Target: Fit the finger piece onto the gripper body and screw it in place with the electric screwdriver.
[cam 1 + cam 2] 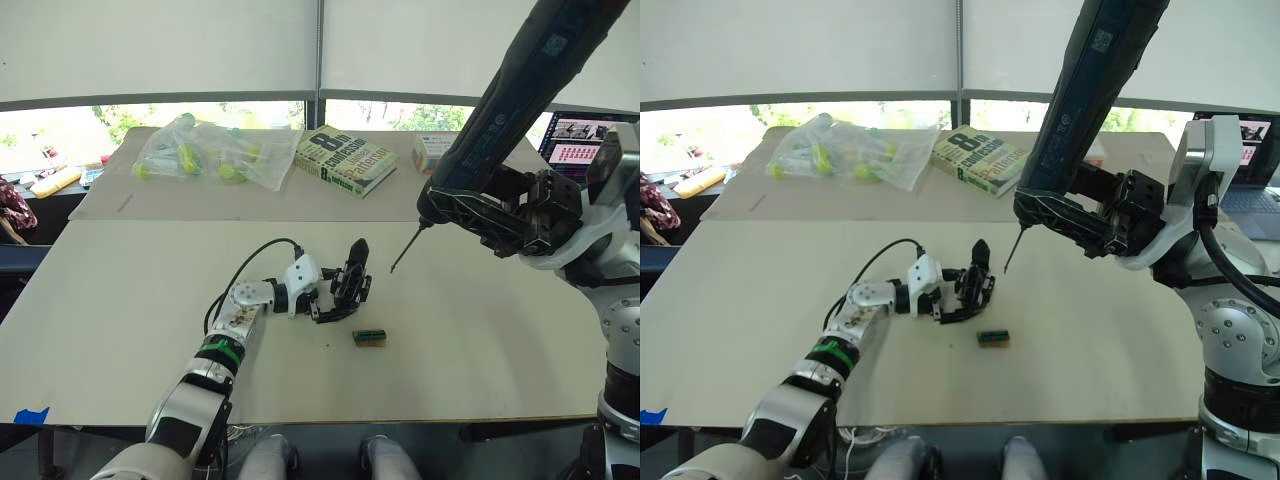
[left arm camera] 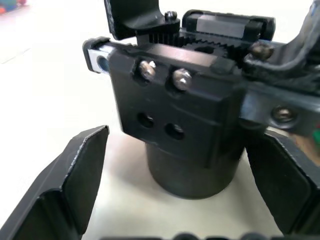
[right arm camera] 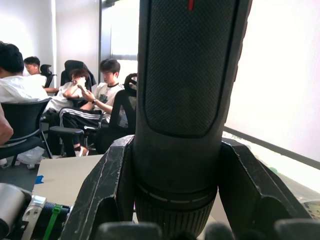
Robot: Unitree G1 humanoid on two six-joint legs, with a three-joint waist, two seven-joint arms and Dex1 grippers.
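Note:
The gripper body (image 1: 345,292), a small black assembly, stands on the pale table (image 1: 120,320) near the middle. A pointed black finger rises upright from it; I cannot tell the finger piece apart from the body. My left gripper (image 1: 322,300) is open around the gripper body (image 2: 190,125), its fingers (image 2: 75,175) on either side of the round base. The electric screwdriver (image 1: 520,90), a thick black cylinder, slants down from the upper right. My right gripper (image 1: 505,215) is shut on its lower end (image 3: 185,75). Its thin bit (image 1: 405,250) hangs in the air just right of the body, apart from it.
A small green block (image 1: 369,338) lies on the table in front of the body. At the back are a book (image 1: 345,160), a clear bag of yellow-green items (image 1: 215,150) and a small box (image 1: 435,150). A laptop screen (image 1: 580,140) sits far right. People (image 3: 102,95) sit on chairs.

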